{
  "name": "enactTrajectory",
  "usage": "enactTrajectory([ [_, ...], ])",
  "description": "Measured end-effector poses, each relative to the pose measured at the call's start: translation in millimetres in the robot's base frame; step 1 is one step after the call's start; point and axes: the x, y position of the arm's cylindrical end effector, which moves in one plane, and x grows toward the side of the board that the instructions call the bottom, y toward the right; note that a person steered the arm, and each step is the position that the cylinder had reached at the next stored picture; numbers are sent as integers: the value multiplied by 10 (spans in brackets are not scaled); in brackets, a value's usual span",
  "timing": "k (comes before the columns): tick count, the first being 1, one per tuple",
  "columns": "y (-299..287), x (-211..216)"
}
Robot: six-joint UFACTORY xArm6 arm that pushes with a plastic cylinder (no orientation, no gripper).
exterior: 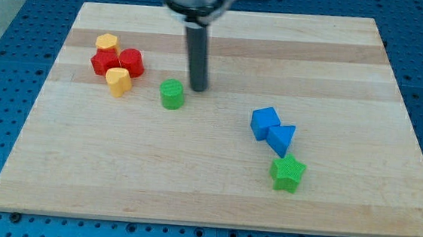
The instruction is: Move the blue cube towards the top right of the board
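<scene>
Arm body is getting cut off at the view's top, only a grey collar and the dark rod showing; my tip (198, 88) is sitting on the wooden board (213, 190), bare rod, nothing pinched or held; red blocks' (118, 61) exact shapes are hard to make out, they're crowding together with two yellow blocks (107, 43) (118, 81) well to the view's left of my tip; green cylinder (172, 94) is sitting just beside my tip, down-left, a sliver apart; blue cube (265, 123) is lying to the view's right and lower than my tip, well apart, touching a blue triangular block (282, 138); green star-shaped block (288, 173) is resting just below those; blocks are looking matte plastic, board pale grained wood.
</scene>
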Motion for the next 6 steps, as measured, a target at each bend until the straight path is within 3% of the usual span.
enactTrajectory([
  [1, -310, 442],
  [2, -907, 395],
  [6, -478, 558],
])
